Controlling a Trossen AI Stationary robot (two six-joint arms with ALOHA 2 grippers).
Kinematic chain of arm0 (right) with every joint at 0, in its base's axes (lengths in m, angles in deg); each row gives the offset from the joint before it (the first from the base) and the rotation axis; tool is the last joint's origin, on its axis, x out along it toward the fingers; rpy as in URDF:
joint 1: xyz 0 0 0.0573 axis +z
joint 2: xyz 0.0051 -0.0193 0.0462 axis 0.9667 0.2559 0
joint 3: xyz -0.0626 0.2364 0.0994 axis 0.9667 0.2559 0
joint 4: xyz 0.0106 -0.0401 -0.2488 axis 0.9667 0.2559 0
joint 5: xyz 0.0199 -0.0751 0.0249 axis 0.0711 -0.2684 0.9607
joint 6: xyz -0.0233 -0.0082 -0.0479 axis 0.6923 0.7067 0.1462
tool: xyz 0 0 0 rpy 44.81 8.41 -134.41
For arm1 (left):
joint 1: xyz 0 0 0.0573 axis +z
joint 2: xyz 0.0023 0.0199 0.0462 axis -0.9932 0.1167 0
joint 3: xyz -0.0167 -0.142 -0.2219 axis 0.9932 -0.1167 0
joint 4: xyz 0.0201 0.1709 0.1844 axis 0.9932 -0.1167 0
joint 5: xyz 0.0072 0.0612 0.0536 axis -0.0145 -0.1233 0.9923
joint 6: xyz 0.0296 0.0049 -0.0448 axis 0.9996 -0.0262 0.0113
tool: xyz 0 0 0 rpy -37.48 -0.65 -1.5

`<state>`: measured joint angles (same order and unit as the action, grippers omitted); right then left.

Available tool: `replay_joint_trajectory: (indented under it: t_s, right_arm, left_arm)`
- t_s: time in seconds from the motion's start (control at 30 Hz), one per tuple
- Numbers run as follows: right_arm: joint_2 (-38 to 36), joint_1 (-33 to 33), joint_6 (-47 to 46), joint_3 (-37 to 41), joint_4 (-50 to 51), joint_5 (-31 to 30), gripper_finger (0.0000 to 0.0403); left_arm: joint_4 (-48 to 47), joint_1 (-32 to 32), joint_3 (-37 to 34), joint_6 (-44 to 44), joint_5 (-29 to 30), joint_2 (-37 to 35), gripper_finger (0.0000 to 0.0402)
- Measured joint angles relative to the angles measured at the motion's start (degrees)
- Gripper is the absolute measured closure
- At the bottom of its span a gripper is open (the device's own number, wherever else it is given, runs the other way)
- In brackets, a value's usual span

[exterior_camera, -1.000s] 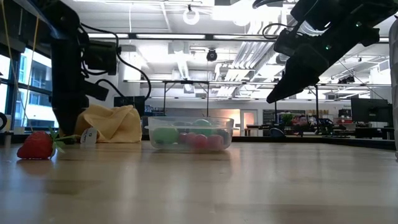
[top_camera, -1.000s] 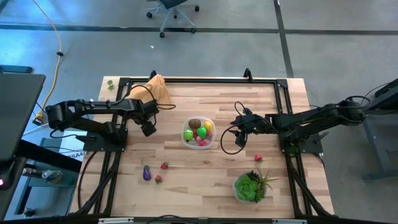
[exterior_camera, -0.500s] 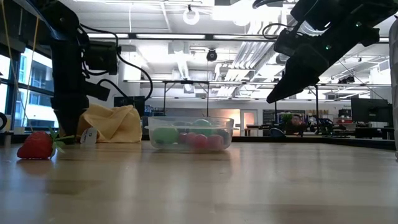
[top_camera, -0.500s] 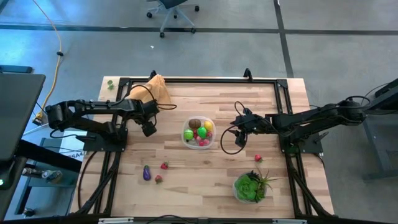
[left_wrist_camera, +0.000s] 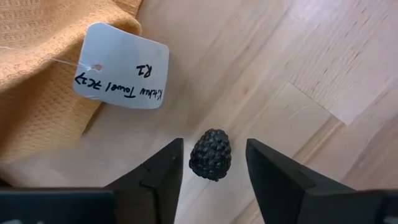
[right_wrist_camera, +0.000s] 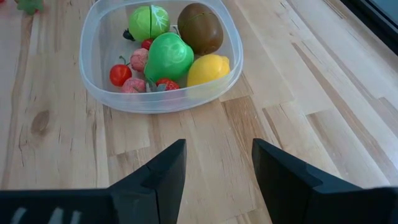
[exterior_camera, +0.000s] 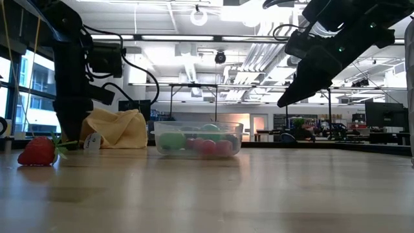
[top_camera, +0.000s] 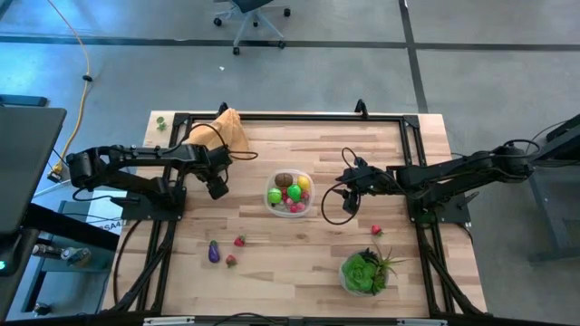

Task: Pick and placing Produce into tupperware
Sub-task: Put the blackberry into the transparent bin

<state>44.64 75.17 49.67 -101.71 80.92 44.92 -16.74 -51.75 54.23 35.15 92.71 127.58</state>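
- The folded orange-tan woven cloth lay at the far left of the pale wooden table, and the left wrist view cut it off at the frame edge; its white paper tag rested beside it on the wood.
- The left gripper stood close over the table just beside the cloth, with its dark fingers partly open on either side of a small black knobbly toy blackberry; a gap showed on both sides of the berry.
- In the high view the blackberry was hidden under the left gripper.
- Near the front left, a purple toy eggplant and two small red berries lay apart on bare wood.
- The round clear plastic tupperware sat mid-table, holding a brown kiwi, a yellow lemon, green fruits and red berries; some pieces were partly covered by others.
- The right gripper hung above the table to the tub's right, its fingers parted and holding nothing; bare wood lay between it and the tub.
- Another red berry lay near the right rail.
- The leafy green plant stood at the front right.
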Motion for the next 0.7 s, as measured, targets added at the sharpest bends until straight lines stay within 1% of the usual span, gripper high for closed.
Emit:
replay_joint_trajectory:
  t_s: [0.6, 0.7]
  right_arm:
    - [0.0, 0.0, 0.0, 0.0, 0.0, 0.0, 0.0227]
    - [0.0, 0.0, 0.0, 0.0, 0.0, 0.0, 0.0227]
  left_arm:
    - [1.8, 0.0, 0.0, 0.3, 0.0, 0.0, 0.0316]
    - [2.4, 0.0, 0.0, 0.7, -0.9, 0.0, 0.0330]
